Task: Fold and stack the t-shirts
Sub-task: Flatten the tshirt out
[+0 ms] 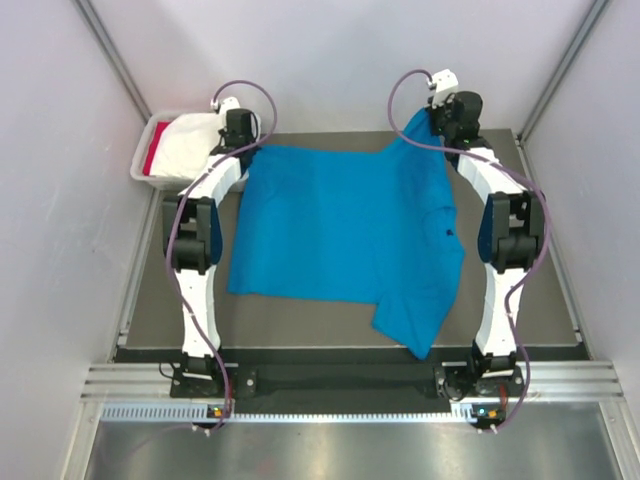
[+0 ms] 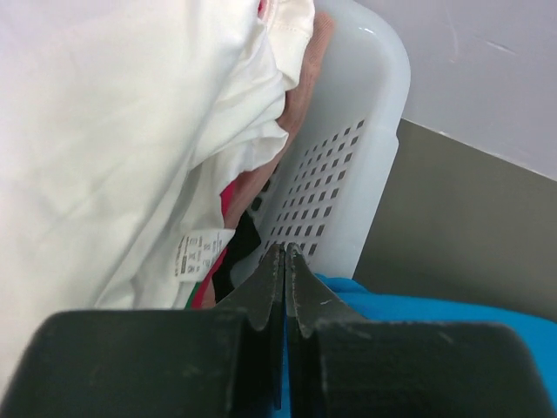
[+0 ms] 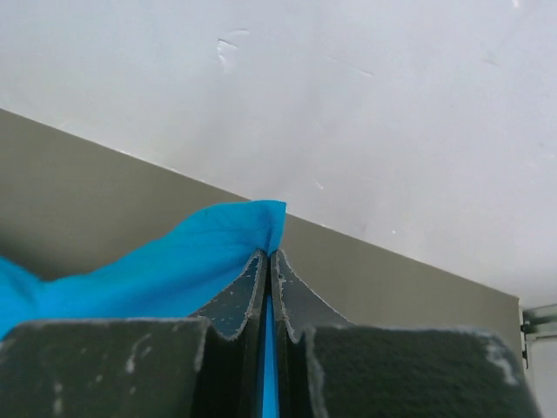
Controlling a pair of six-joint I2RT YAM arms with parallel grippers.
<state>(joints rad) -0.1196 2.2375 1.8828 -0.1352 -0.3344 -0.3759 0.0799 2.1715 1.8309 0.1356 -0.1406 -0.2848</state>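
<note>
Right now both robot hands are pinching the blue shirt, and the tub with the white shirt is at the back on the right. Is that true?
Not quite. The tub sits at the back left, as the top view shows. The rest holds: the left gripper and right gripper both pinch the blue shirt, and the white shirt is in the tub.

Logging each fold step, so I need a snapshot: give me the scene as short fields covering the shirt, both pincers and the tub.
blue t-shirt: far edge held up off the table
left pincer: shut on the shirt's far left corner
right pincer: shut on its far right corner
tub: far left, holds a white t-shirt and red cloth
folding: not begun
</note>
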